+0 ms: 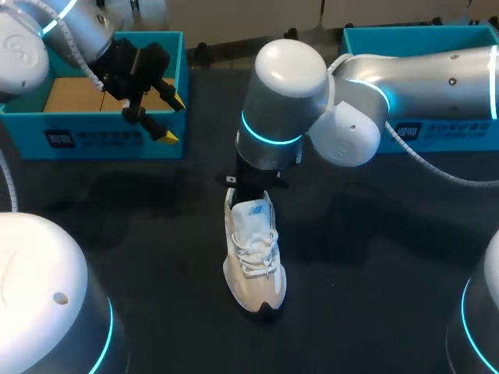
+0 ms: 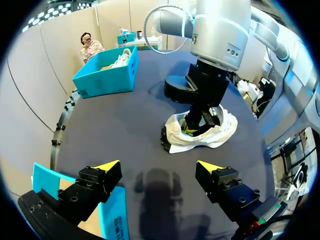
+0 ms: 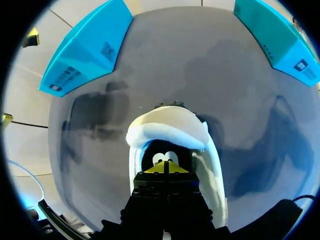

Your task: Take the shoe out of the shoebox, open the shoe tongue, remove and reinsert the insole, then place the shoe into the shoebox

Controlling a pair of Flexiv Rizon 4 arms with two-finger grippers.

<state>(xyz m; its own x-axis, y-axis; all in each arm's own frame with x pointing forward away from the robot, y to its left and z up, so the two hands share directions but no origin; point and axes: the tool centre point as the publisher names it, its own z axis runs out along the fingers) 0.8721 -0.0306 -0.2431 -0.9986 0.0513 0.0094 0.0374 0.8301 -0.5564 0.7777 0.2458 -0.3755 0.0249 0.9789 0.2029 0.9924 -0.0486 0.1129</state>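
A white sneaker stands upright mid-table, toe toward the near edge. My right gripper points down into its heel opening. In the right wrist view the gripper has its yellow tips shut together inside the shoe's collar; whatever they touch in there is hidden. My left gripper hangs open and empty over the front wall of the blue shoebox at the back left. From the left wrist, its open gripper faces the sneaker across bare table, with the shoebox beneath it.
A second blue box sits at the back right under my right arm; the left wrist view shows a white shoe inside this box. Both boxes lie beyond the shoe in the right wrist view. Dark tabletop surrounds the sneaker.
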